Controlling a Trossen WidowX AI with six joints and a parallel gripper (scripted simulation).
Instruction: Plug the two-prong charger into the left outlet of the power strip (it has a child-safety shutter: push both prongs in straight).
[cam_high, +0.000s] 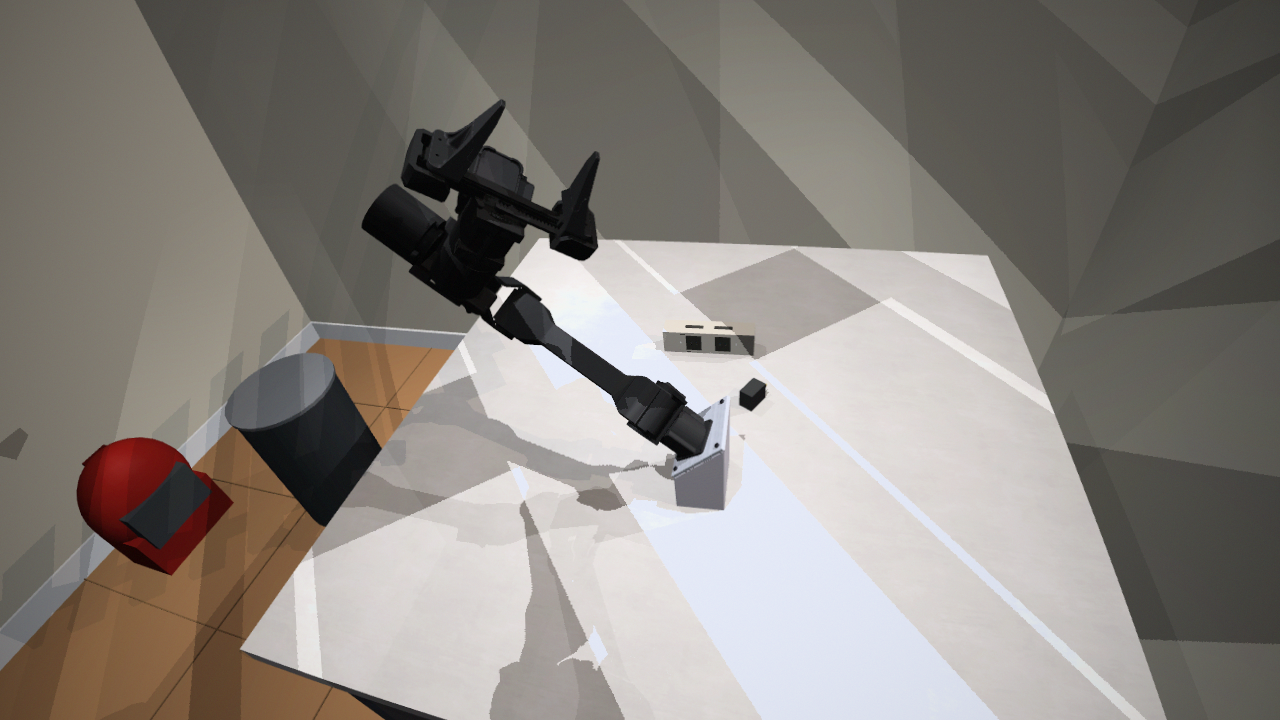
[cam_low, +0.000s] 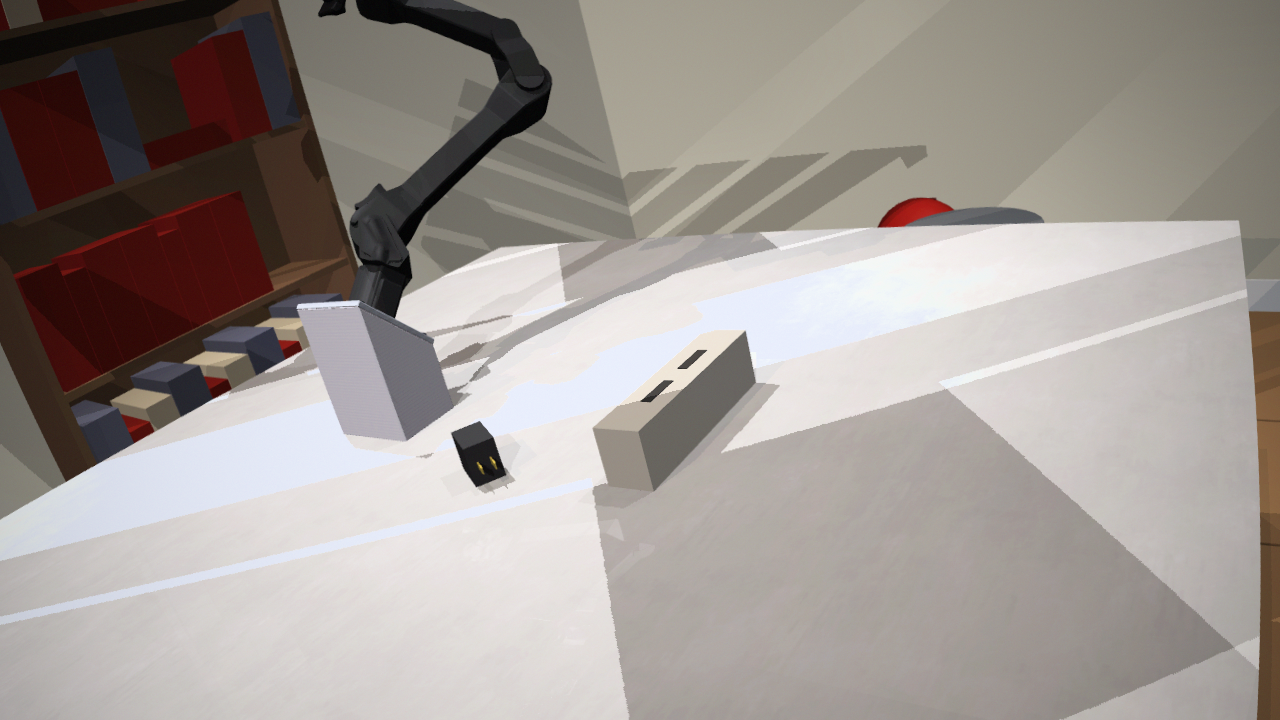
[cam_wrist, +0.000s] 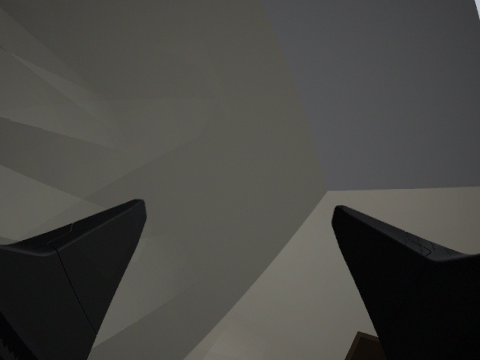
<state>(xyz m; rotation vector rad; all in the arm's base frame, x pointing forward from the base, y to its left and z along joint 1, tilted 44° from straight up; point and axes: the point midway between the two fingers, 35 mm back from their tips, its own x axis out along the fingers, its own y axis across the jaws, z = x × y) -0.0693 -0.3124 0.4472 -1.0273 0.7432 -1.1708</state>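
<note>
1. I read no brand, label or writing on anything.
2. The small black cube-shaped charger (cam_low: 479, 454) shows two brass prongs; it lies on the pale bench (cam_low: 895, 537), between the grey wedge-shaped arm mount (cam_low: 380, 376) and the beige block power strip (cam_low: 675, 407).
3. My black gripper (cam_high: 537, 179) hangs high above the bench, jaws spread wide, holding nothing.

The counter (cam_high: 895, 501) is off-white with pale grey patches and thin white stripes. On it, the charger (cam_low: 477, 450) is black with yellow prongs and the strip (cam_low: 666, 420) is beige with dark slots. Beside the counter stand a dark grey bin (cam_high: 304, 438) and a red helmet (cam_high: 125, 483). The arm (cam_high: 581, 353) and end effector (cam_high: 540, 154) are black.
</note>
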